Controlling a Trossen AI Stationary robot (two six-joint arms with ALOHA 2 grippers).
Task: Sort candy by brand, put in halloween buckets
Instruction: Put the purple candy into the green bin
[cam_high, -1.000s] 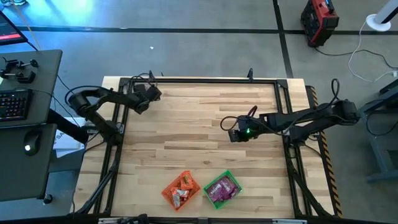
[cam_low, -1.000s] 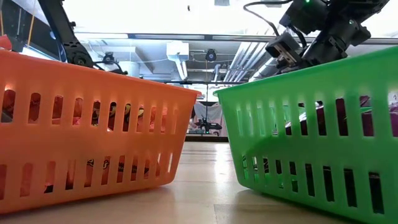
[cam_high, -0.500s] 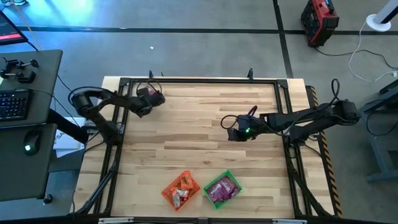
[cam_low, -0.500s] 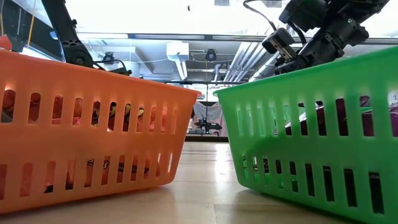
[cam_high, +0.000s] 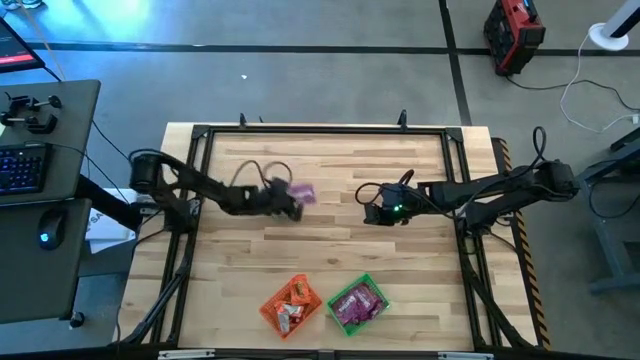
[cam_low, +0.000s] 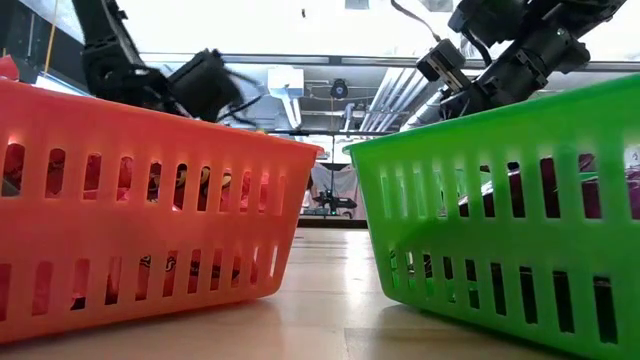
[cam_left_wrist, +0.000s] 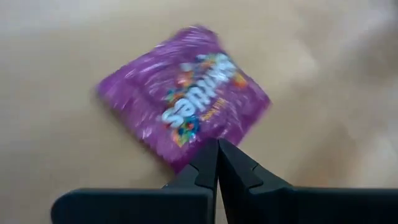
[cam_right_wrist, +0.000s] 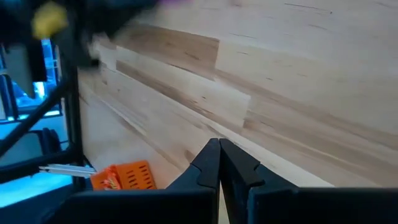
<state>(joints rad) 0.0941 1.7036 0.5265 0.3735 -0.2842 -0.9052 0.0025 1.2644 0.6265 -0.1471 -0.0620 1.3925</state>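
Note:
A purple candy packet (cam_left_wrist: 183, 93) with a bright printed name sticks out beyond the fingertips of my left gripper (cam_left_wrist: 217, 148), which is shut on it. In the high view that gripper (cam_high: 289, 201) and packet (cam_high: 301, 192) are over the table's middle. My right gripper (cam_high: 371, 214) hangs shut and holds nothing, a little to the right of them. Near the front edge stand the orange bucket (cam_high: 292, 305), holding orange-red packets, and the green bucket (cam_high: 357, 303), holding purple ones. My left gripper pinches the packet's near edge (cam_left_wrist: 198, 151) between its two fingertips, close to a corner. The fingers slant downward from the table's left side. The packet lies flat beyond the fingertips, its printed face up, and seems clear of the tabletop.
A black frame (cam_high: 320, 128) runs around the wooden tabletop. Bare boards (cam_high: 330, 250) lie between the grippers and the two buckets. In the low view the orange bucket (cam_low: 150, 200) and the green bucket (cam_low: 500, 220) fill the foreground.
My left gripper has swung from the table's far left corner toward the middle and the near side, turning as it went. It stays shut on the purple packet, which has travelled with it. My right gripper has kept its place.

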